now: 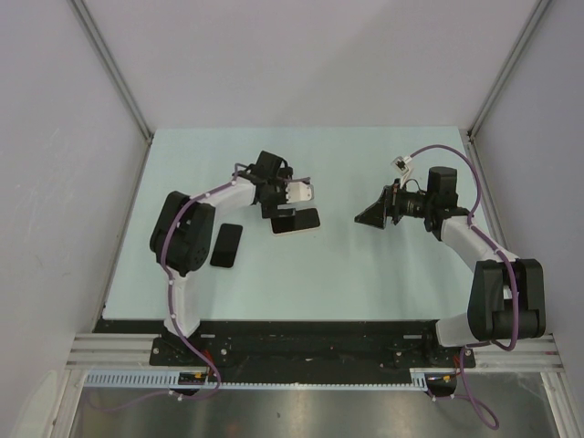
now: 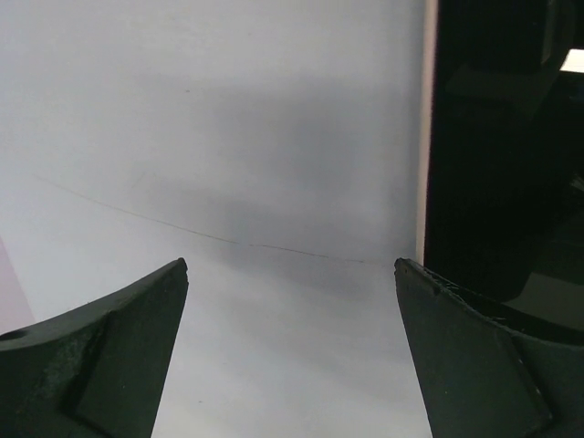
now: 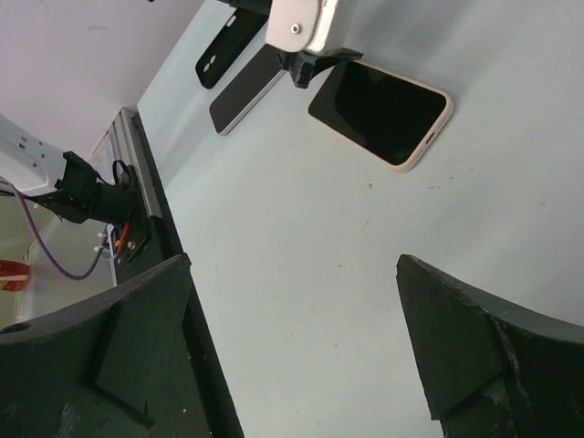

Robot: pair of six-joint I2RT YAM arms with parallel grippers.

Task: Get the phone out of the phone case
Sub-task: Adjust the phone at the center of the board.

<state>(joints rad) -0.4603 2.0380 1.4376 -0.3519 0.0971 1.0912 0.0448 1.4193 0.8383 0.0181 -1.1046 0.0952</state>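
A phone [image 1: 297,222] with a black screen and a cream rim lies face up near the table's middle. It also shows in the right wrist view [image 3: 381,112] and at the right of the left wrist view [image 2: 493,137]. A black phone case [image 1: 226,245] with a camera cutout lies flat to the phone's left, apart from it [image 3: 222,52]. My left gripper [image 1: 283,206] hovers open over the phone's far left edge, nothing between its fingers [image 2: 292,274]. My right gripper [image 1: 370,217] stands open to the phone's right, over bare table [image 3: 292,265].
The pale table [image 1: 365,274] ends at a black rail [image 3: 173,301] on the near side. Grey walls [image 1: 55,137] close in the left, right and back. The left arm's elbow [image 1: 182,233] sits next to the case.
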